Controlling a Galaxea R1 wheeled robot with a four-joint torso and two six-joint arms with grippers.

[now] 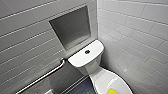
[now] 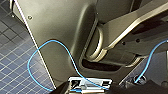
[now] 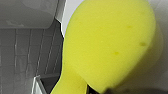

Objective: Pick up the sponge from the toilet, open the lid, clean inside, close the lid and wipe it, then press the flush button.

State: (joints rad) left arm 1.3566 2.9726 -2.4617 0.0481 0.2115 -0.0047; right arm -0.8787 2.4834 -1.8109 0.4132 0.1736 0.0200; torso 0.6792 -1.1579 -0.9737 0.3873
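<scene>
A white glossy ceramic toilet [image 1: 88,65] stands in the corner of a room with pale grey, oblong wall tiles. Its rounded rectangular tank top carries the flush button [image 1: 87,52], small, dark and round with a shiny rim, set in the middle.

In front of the tank, the white oval lid [image 1: 103,77] lies shut over the bowl. It has a small grey printed mark [image 1: 112,81] on top, too blurred to read.

The sponge [image 1: 113,90] is a small bright yellow block. It sits on the lid just beside that mark, at the near edge of the head view. In the right wrist view the sponge [image 3: 110,45] shows very large and close, with a rounded outline and a few small darker pits in its foam. White glossy ceramic lies behind it and grey tiles to one side.

Whether the right tool is wide, narrow or holding the sponge cannot be told. The same goes for the left tool. The left wrist view shows a thin blue cable [image 2: 62,47] looping over the robot's dark body, above a floor [image 2: 12,65] of small dark blue tiles.

On the wall beside the tank are a square recessed niche [image 1: 71,27] and, lower down, a slanting metal grab bar [image 1: 42,77].
</scene>
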